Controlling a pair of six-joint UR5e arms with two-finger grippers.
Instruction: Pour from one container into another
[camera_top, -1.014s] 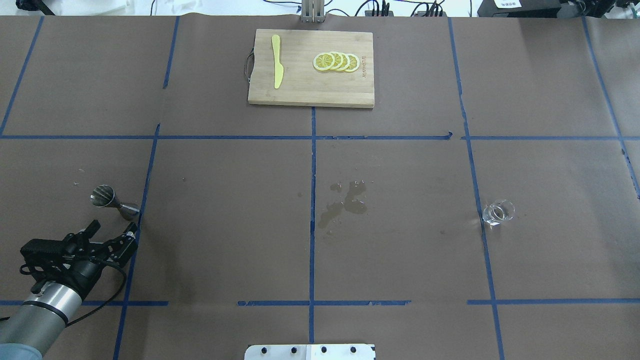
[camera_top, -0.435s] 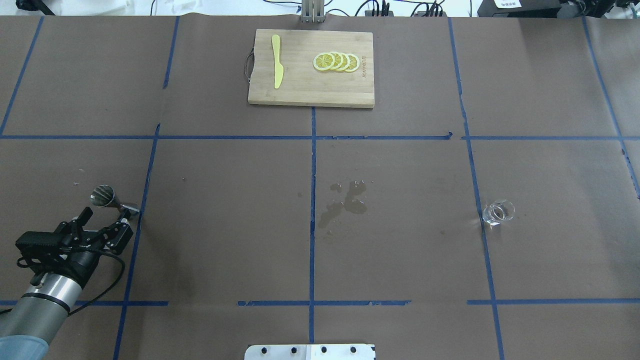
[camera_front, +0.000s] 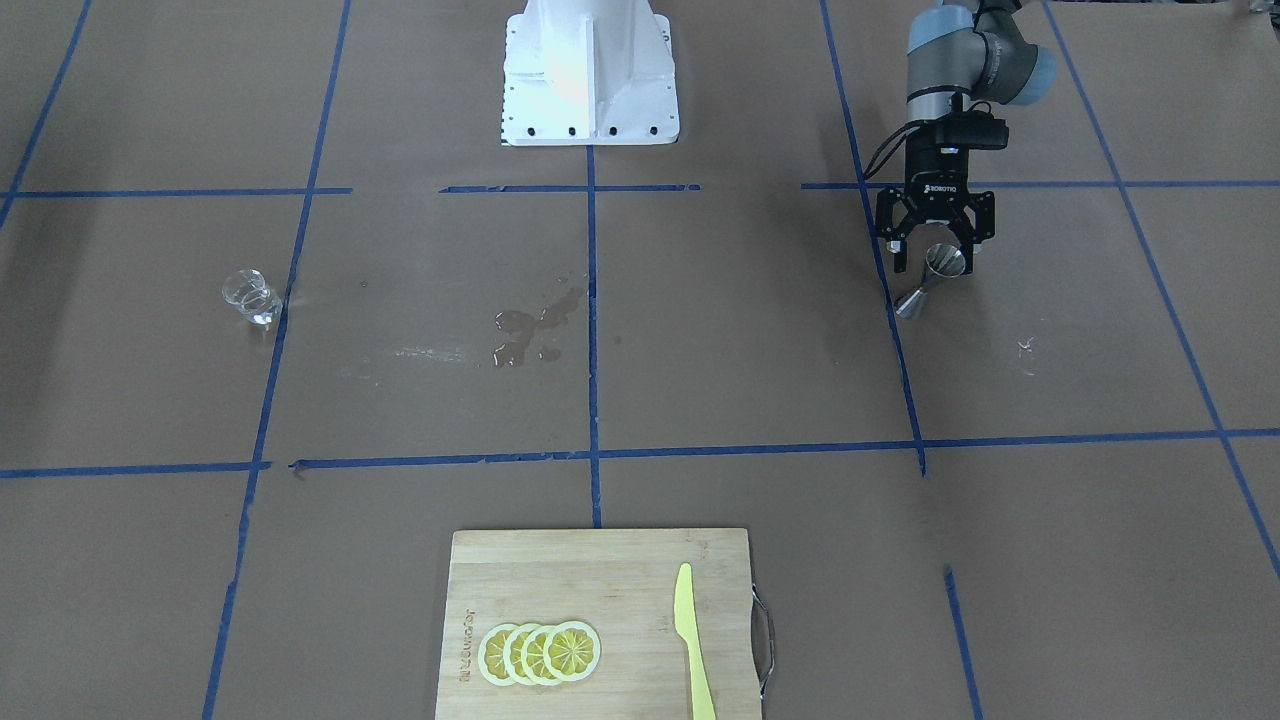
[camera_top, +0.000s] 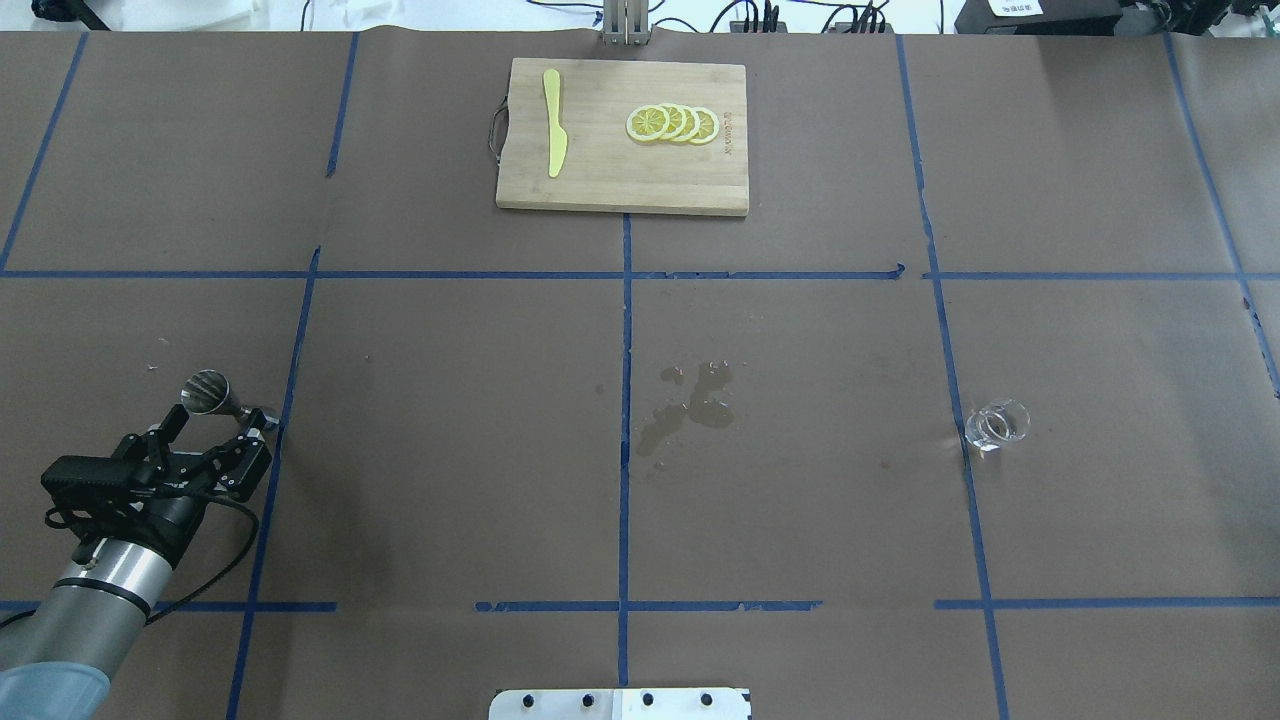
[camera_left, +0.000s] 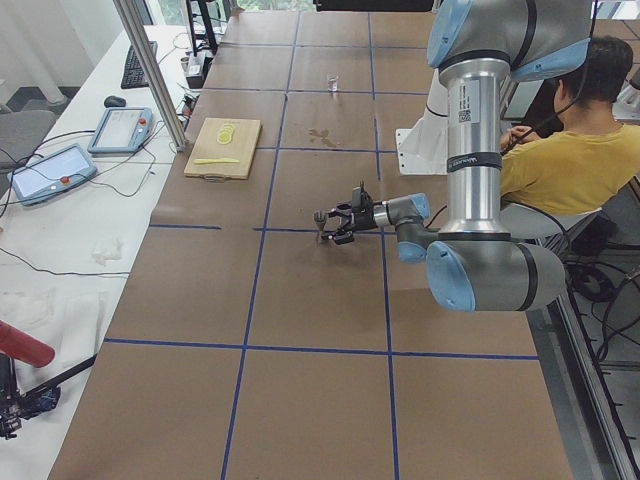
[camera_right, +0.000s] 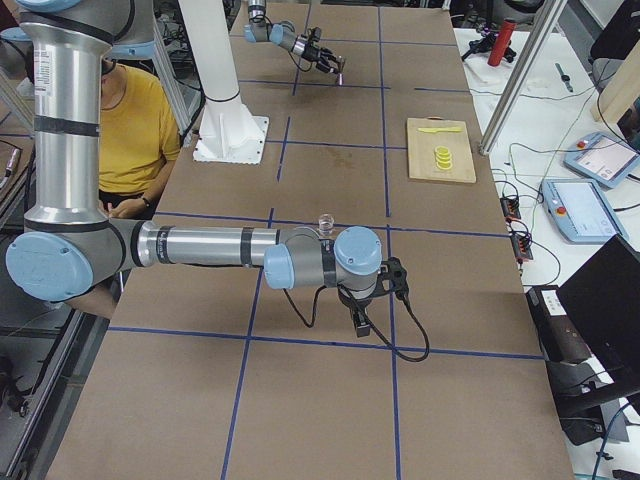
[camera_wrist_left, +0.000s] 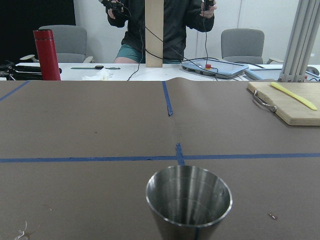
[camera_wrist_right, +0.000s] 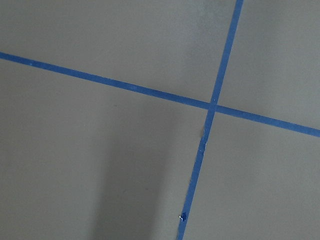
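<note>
Jigger (camera_top: 207, 391) stands upright between the fingers of my left gripper (camera_top: 218, 420). Jaws are wide open, gripping nothing. Glass cup (camera_top: 997, 423) sits well apart, far to my right.

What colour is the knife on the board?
Yellow; the knife shows best in the overhead view.

Dull brown paper covers the desk (camera_top: 450, 420), crossed by a grid of blue tape lines (camera_top: 625, 330) and marked by a darker wet stain (camera_top: 690, 405). The jigger (camera_top: 208, 390) is shiny silver, the left claw (camera_top: 220, 415) black, and the cup (camera_top: 997, 424) clear glass. The cutting board (camera_top: 620, 185) is pale wood; on it lie a yellow knife (camera_top: 553, 125) and yellow, white-ringed lemon slices (camera_top: 672, 123).
</note>
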